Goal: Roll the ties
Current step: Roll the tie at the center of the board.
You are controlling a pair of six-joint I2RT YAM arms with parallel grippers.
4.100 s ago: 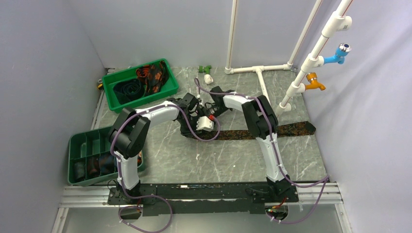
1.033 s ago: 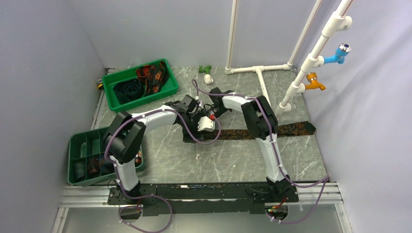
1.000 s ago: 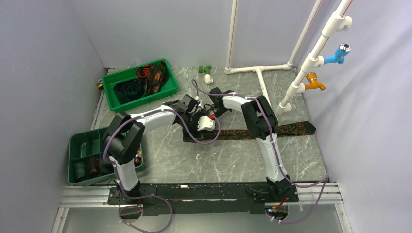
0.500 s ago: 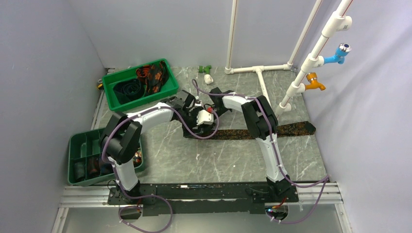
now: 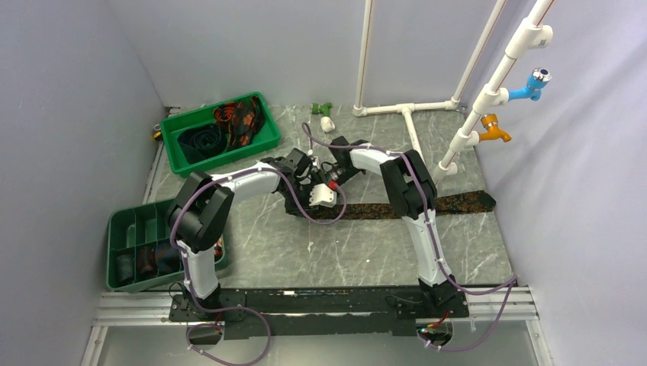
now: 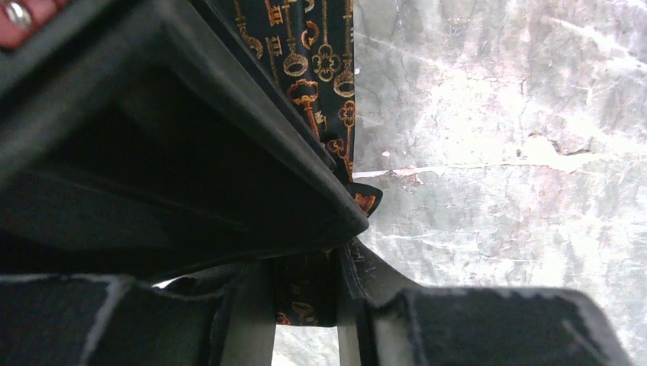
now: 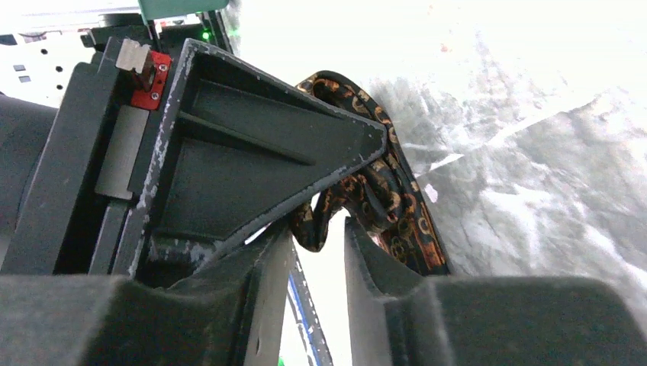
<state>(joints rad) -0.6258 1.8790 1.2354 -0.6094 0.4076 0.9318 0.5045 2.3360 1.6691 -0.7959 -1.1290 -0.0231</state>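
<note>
Near left, by the left arm's base: divided green tray (image 5: 112,252), with dark bundles (image 5: 126,267) in some compartments. Probably ties already rolled, but too small to be sure.

Mid surface (image 5: 343,252): the key-print tie (image 5: 458,203), dark with orange, lay flat in a long strip running off to the right. Its left end was coiled up where the two grippers met.
- The left gripper (image 6: 305,284) had its jaws drawn close with cloth filling the gap, so it was clamped on the coil.
- The right gripper (image 7: 317,236) had its jaws a narrow way apart with the coil at their mouth. I could not tell whether it pinched the cloth or only touched it.

Risks:
- The coil looked loose and lumpy, with one fold bulging out. If the right gripper let go before the left had the whole thickness, the turns could spring open or slide out sideways.
- The grippers sat finger against finger, so a twist by either might knock the other or drag the cloth.
- The flat tail could wander off line and wind into a cone.

Pose: both arms reached forward and inward with elbows raised. The forearms converged on the centre and the wrists tipped down to the surface.

Far left: second green tray (image 5: 229,160) with loose ties (image 5: 233,118) heaped inside. White pipe frame (image 5: 408,107) beyond.
</note>
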